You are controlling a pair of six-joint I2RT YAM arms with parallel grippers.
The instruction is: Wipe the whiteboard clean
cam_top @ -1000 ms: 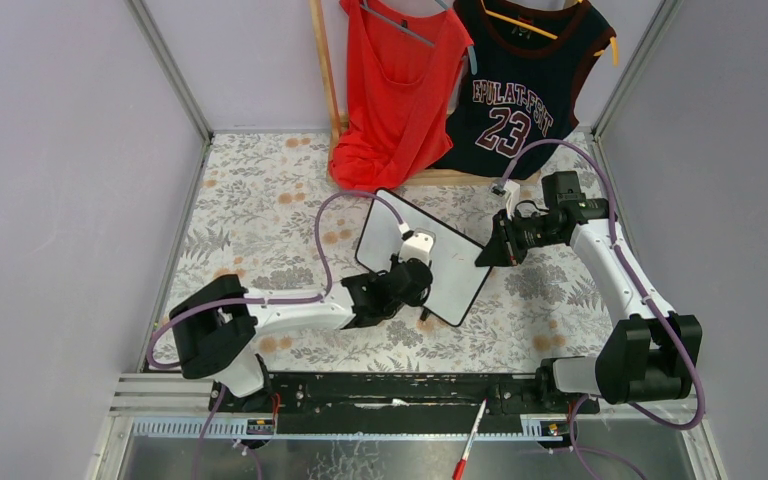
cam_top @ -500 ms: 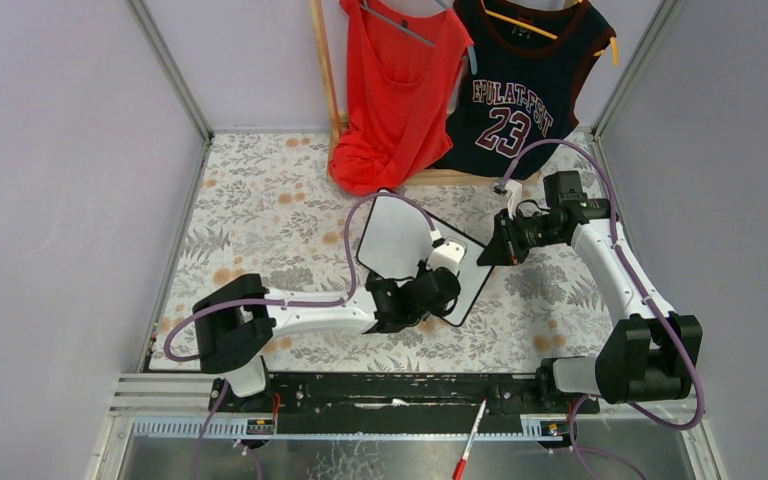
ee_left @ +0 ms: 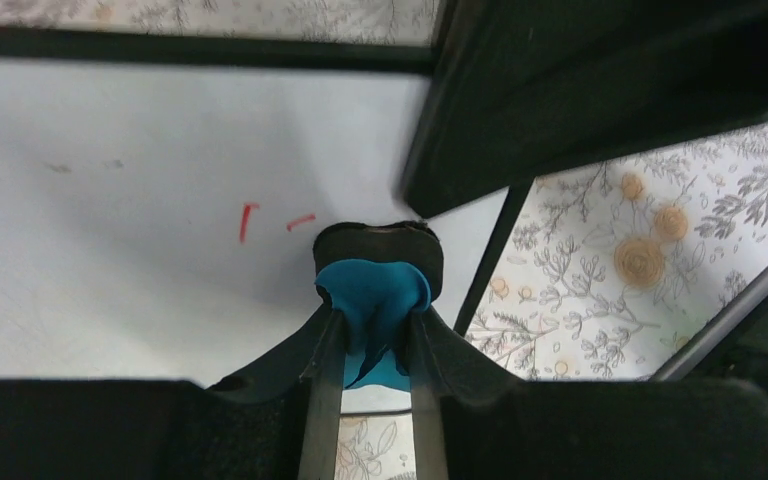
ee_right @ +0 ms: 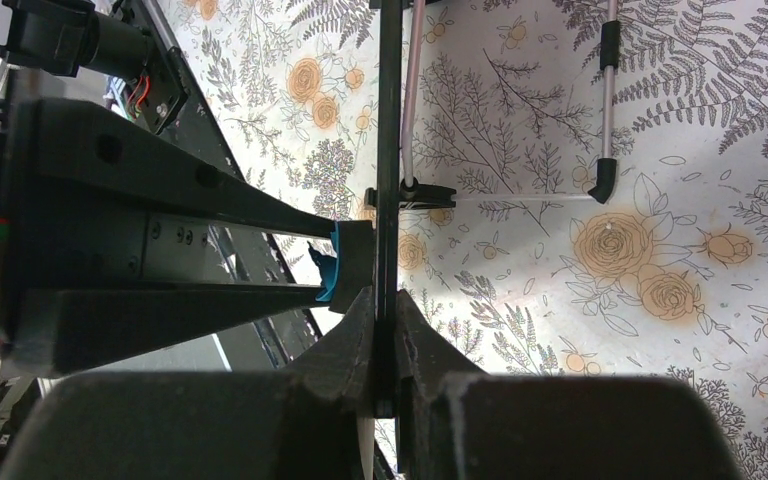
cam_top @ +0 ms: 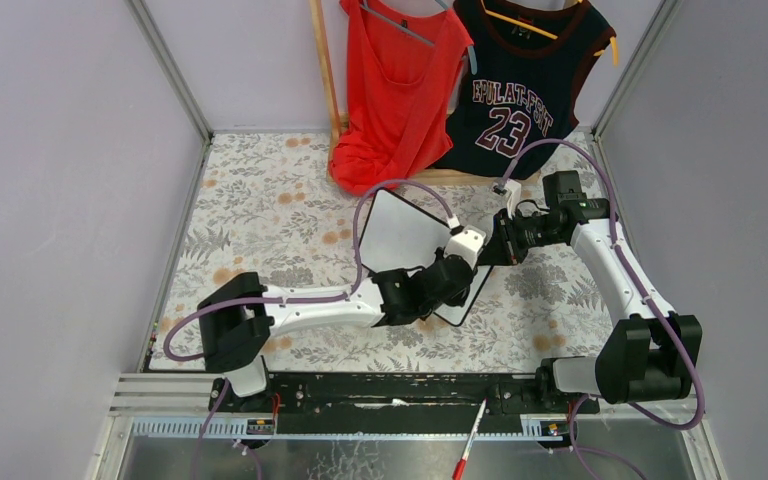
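Top view, centre: within the last second the left gripper point(ee_left: 372, 325) has carried its blue-backed eraser with a black felt pad point(ee_left: 378, 262) from the lower left of the white rectangular whiteboard with a thin black frame point(cam_top: 395, 235) across to that board's right-hand edge. The fingers are clamped on the blue backing, and the felt is pressed to the white face. To the right, the right gripper point(ee_right: 384, 310) has not moved. Its fingers pinch the board's black frame edge-on, holding the panel tilted up by its right-hand corner. Most of the face now reads clean, so the task appears nearly done. However, two short red strokes point(ee_left: 248, 220) sit just left of the pad in the left wrist view (with fainter grey smudges further left), which suggests a return pass is needed. Surroundings, left to right: a grey side wall point(cam_top: 60, 150); a floral-print table covering point(cam_top: 260, 200); at upper centre, a wooden rack point(cam_top: 325, 60) hung with a red sleeveless top point(cam_top: 395, 90) and a dark numbered basketball jersey point(cam_top: 520, 90).
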